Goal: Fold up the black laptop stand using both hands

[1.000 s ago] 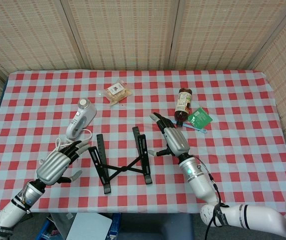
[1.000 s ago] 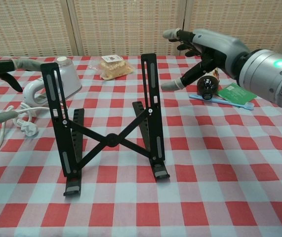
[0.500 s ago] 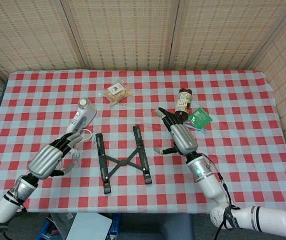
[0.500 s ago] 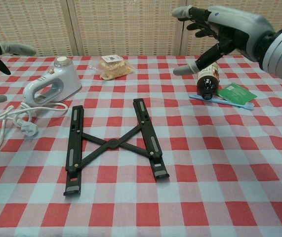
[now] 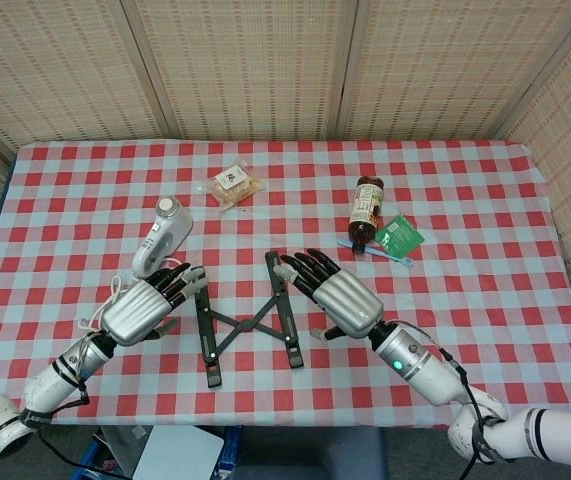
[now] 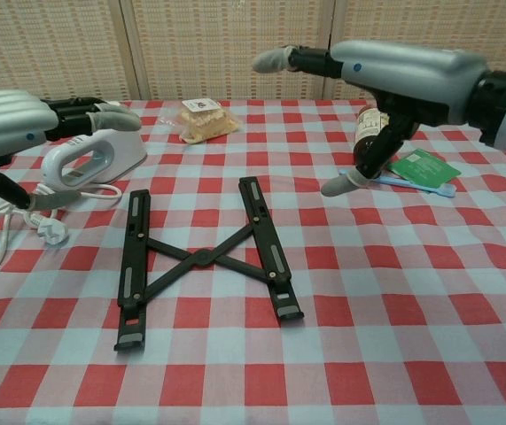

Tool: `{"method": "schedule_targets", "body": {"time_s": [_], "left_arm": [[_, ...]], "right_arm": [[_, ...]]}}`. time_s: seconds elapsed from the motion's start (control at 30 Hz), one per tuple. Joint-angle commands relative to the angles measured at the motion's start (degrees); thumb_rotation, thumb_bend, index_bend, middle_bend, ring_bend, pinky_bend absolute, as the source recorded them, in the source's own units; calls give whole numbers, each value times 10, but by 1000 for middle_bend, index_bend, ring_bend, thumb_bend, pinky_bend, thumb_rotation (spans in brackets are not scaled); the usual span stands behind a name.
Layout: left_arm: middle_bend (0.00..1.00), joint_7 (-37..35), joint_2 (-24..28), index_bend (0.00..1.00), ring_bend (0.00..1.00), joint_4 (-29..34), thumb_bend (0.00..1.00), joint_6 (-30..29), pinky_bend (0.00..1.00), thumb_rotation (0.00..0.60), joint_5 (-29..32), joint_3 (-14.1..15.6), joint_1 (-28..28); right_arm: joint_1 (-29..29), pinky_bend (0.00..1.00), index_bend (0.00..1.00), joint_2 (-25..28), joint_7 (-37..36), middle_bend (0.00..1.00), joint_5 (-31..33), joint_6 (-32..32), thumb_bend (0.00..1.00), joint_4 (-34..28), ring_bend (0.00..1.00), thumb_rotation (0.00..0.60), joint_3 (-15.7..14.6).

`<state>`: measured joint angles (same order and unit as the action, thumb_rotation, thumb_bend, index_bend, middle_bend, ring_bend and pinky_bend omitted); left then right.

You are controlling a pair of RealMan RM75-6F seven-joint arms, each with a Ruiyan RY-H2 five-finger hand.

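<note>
Since half a sec ago both hands have swung back in over the stand; a sec ago it stood propped up, now it lies flat on the table w/ its two rails still spread in an X.

Left hand [image 5: 143, 308] hovers palm-down, fingers stretched out and apart, holding nothing, tips just above the top end of the left rail. Right hand [image 5: 337, 297] is the same: flat, fingers spread, empty, tips over the top end of the right rail. In the chest view both hands look clear of the stand, not touching it, tho I can't be sure of the gap.

Laptop stand [image 6: 201, 258] sits near the front edge of the table [image 5: 485, 330], roughly mid-width, feet end toward the front edge. Behind it toward the left edge is a white clothes steamer [image 5: 161, 236] w/ its cord [image 6: 4, 217] trailing close to the left rail. Toward the back are a snack packet [image 5: 234, 183] and, on the right, a brown bottle [image 5: 367, 211] lying down, a green packet [image 5: 399, 236] and a toothbrush [image 5: 377, 252].

My read on handling: the stand looks like thin rigid metal or hard plastic, light, not fragile, prob a bit slick on the cloth. Cross-bars pivot at the centre, so it should close if the rails get pushed toward each other. Best hold seems the outer edges of each rail, about mid-length, one hand per side, squeezing evenly so it doesn't skid or twist. Watch the cord on the left side, could snag.
</note>
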<state>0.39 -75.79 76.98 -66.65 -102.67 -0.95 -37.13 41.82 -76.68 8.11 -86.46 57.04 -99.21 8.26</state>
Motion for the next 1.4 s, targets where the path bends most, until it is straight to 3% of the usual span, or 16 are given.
{"method": "schedule_targets", "body": {"time_s": [0.03, 0.3, 0.73, 1.4], "left_arm": [[0, 26, -38, 0, 1, -39, 349, 15, 212, 600, 1, -10, -21], [0, 91, -96, 0, 0, -126, 290, 42, 199, 600, 2, -13, -51], [0, 60, -170, 0, 0, -265, 266, 29, 198, 600, -7, 18, -69], [0, 22, -199, 0, 0, -341, 266, 37, 196, 600, 18, 45, -67]], "right_arm": [[17, 0, 0, -3, 28, 0, -39, -10, 0, 34, 0, 600, -20], [40, 0, 0, -49, 56, 0, -83, -7, 0, 110, 0, 600, -27], [78, 0, 0, -126, 69, 0, -165, -1, 0, 235, 0, 600, -65], [92, 0, 0, -198, 72, 0, -193, 17, 0, 351, 0, 600, -96]]}}
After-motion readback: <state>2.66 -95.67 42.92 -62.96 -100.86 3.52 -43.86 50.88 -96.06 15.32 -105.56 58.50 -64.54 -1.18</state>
